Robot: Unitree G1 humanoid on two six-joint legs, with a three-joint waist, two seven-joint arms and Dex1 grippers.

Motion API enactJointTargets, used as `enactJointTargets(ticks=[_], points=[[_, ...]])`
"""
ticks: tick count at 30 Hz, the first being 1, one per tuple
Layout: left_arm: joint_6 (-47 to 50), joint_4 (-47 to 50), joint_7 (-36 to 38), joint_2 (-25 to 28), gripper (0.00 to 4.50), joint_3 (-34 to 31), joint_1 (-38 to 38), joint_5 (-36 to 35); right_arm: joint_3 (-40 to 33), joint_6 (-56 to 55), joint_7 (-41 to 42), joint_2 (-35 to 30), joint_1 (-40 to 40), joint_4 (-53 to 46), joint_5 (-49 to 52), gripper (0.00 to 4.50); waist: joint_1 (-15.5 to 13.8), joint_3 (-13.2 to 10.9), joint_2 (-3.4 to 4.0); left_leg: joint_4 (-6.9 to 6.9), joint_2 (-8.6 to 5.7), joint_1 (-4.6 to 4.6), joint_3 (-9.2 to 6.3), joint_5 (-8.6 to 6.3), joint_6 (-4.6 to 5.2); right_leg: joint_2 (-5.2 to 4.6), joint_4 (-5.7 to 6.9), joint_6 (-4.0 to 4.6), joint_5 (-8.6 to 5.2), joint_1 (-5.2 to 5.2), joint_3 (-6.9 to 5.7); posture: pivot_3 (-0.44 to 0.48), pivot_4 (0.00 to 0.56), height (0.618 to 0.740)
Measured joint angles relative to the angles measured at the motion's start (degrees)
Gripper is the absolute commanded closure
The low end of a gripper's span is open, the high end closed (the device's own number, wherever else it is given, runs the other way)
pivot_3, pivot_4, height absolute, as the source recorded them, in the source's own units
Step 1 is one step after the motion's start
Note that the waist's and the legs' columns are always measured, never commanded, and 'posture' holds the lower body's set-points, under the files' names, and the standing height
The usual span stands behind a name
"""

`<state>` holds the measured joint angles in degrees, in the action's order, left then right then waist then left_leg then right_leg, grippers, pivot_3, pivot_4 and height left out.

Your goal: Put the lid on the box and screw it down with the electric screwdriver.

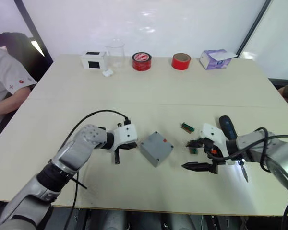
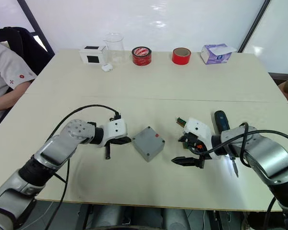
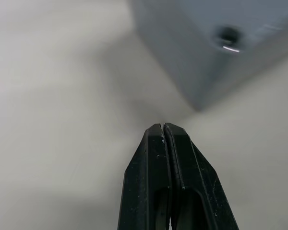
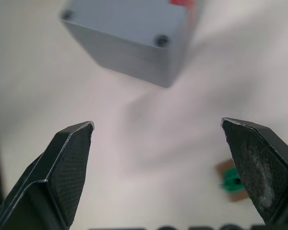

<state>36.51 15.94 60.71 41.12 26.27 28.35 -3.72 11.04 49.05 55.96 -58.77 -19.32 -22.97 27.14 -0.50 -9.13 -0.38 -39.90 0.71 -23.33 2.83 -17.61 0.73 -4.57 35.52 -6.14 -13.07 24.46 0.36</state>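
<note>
Head views: the box (image 1: 156, 148), lid (image 2: 149, 140) already seated, sits near the worktop's front edge, the electric screwdriver (image 1: 232, 142) lying off to its right. Left wrist: left claw (image 3: 164, 127) pinched closed beside the box. Right wrist: right claw (image 4: 158, 132) spread wide, empty — nudging the box is probably next.

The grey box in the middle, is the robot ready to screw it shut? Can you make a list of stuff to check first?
1. Lid sitting on the box: ok, it looks closed.
2. Screws in the corner holes: cannot tell.
3. Left gripper steadying the box: not ok, shut and beside it, not touching.
4. Right gripper holding the electric screwdriver: not ok, open and empty.
5. Electric screwdriver within reach: ok, it lies by the right gripper.
</note>
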Motion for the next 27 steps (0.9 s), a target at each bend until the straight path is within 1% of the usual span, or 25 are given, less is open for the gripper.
enactJointTargets(ticks=[2,4,10,13,16,20,27], points=[[1.94,1.98,1.28,0.23,4.50,-0.08,-1.16,-1.69,1.53,-1.18,-0.14,1.92,-1.31,1.73,-1.64,0.07,-0.04,0.00,0.01,-0.01,0.00,0.00,0.02,0.00,0.00,-0.01,0.01,0.00,0.00,0.00,0.01,0.000,0.150,0.740],[3.62,2.81,1.06,-2.29,4.50,-0.04,-1.47,-3.21,3.15,-1.79,0.12,3.97,-2.60,1.94,-2.52,0.07,-0.38,0.00,0.00,-0.08,-0.01,-0.05,-0.03,0.00,0.00,-0.01,0.01,-0.04,0.02,-0.01,-0.02,0.000,0.150,0.740],[4.70,2.87,-0.82,-5.71,4.50,-0.08,-0.96,-4.26,4.30,-1.31,0.98,5.26,-3.00,1.71,-3.31,0.07,-0.20,0.00,-0.01,-0.10,-0.04,-0.05,-0.03,0.00,0.00,-0.03,0.00,-0.07,0.04,-0.03,0.00,0.000,0.150,0.740],[4.48,2.06,-1.25,-6.10,4.50,-0.04,-0.59,-4.22,4.30,-0.04,1.37,5.61,-2.97,0.54,-3.11,0.07,-0.20,0.00,0.00,-0.09,-0.03,-0.03,-0.04,0.00,0.00,-0.02,0.05,-0.08,0.05,-0.02,-0.01,0.000,0.150,0.740],[2.89,-1.10,-2.92,-7.57,4.50,-0.07,0.59,-3.10,4.28,1.92,1.74,6.02,-2.92,-1.37,-2.00,0.07,-0.29,0.00,-0.01,-0.11,-0.04,-0.03,-0.05,0.00,0.00,-0.02,0.06,-0.08,0.05,-0.02,-0.01,0.000,0.150,0.740],[1.48,-2.88,-4.60,-9.57,4.50,-0.51,1.34,-3.04,4.18,3.52,1.02,6.33,-2.86,-2.24,-1.25,0.07,-0.26,0.00,-0.01,-0.12,-0.07,-0.04,-0.03,0.00,0.00,-0.08,0.04,-0.08,0.05,-0.03,0.00,0.000,0.150,0.740],[-0.10,-4.62,-5.22,-10.26,4.50,-0.50,1.77,-2.94,3.63,5.41,0.16,6.41,-1.43,-3.40,-0.49,0.07,-0.24,0.00,-0.01,-0.12,-0.06,-0.03,-0.05,0.00,0.00,-0.06,0.06,-0.08,0.05,-0.03,-0.01,0.000,0.150,0.740]])
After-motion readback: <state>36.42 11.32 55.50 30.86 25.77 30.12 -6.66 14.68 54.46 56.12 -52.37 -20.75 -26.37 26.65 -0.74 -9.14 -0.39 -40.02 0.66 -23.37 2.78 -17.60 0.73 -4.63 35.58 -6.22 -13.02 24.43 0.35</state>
